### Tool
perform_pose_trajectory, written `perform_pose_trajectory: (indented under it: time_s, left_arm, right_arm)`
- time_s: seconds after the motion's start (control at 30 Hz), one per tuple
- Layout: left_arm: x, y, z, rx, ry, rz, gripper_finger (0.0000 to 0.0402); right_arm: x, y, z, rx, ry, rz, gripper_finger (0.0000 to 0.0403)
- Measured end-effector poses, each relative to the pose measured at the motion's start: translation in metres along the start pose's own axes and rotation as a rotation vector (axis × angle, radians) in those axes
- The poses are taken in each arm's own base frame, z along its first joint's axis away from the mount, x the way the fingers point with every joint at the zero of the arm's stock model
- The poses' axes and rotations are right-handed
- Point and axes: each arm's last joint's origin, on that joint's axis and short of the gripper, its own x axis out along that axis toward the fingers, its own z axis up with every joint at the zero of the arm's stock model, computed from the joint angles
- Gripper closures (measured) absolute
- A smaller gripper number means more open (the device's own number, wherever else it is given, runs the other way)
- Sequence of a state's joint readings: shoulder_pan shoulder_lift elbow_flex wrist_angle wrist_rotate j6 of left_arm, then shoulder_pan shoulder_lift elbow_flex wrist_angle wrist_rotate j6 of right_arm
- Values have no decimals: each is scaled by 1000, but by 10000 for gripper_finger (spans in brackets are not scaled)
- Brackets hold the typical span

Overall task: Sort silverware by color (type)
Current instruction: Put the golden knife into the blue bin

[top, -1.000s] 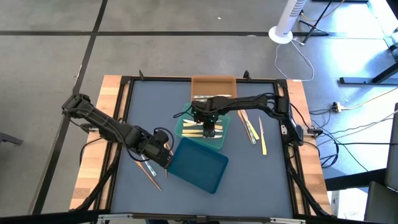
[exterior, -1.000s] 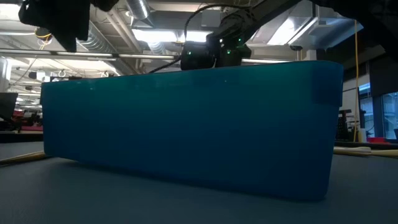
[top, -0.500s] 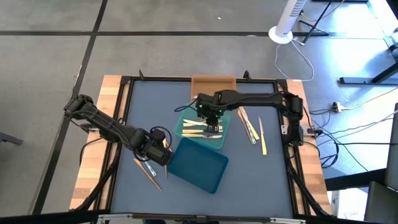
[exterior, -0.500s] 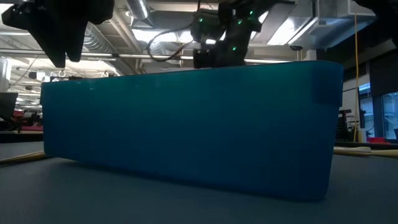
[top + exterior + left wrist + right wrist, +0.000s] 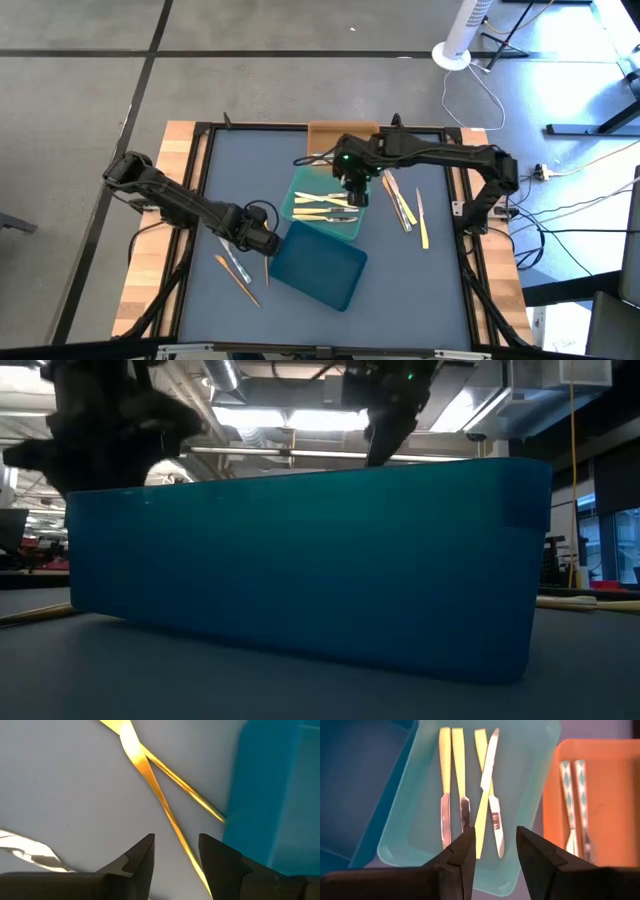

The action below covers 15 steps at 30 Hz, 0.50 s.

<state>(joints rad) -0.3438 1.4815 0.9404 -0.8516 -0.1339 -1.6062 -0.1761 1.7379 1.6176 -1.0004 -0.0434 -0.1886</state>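
Observation:
My left gripper [image 5: 264,245] [image 5: 176,840] hangs open just off the dark blue tray's left edge. Its fingers stand on either side of an orange-tan utensil [image 5: 162,807], which lies flat on the table crossed with a second one [image 5: 190,795]. A silver-grey utensil [image 5: 30,851] lies beside them. My right gripper [image 5: 355,190] [image 5: 495,832] is open and empty above the teal-green tray [image 5: 300,190]. Several pale yellow knives [image 5: 462,780] lie flat in that tray. Two silver-grey patterned utensils [image 5: 575,800] lie in the orange tray [image 5: 343,133].
The dark blue tray [image 5: 318,265] [image 5: 300,560] sits near the table's near edge, against the teal-green tray, and blocks most of the low view. Loose pale yellow and orange-tan utensils [image 5: 400,205] lie right of the trays. A raised black frame [image 5: 205,140] borders the table.
My right gripper has risen out of the teal-green tray and swung toward the table's right and far side, while its arm straightened. My left gripper has come down toward the orange-tan utensils beside the dark blue tray.

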Motion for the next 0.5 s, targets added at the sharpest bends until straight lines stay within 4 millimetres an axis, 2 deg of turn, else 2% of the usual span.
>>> perform_pose_trajectory:
  time_s: [0.23, 0.5]
  left_arm:
    - [20, 8, 7, -52, 22, -21, 254]
    - [33, 10, 6, -100, 68, -94, 254]
  right_arm:
    - [-31, 3, -7, -2, -46, -7, 274]
    - [-38, 4, -10, -2, -48, -8, 274]
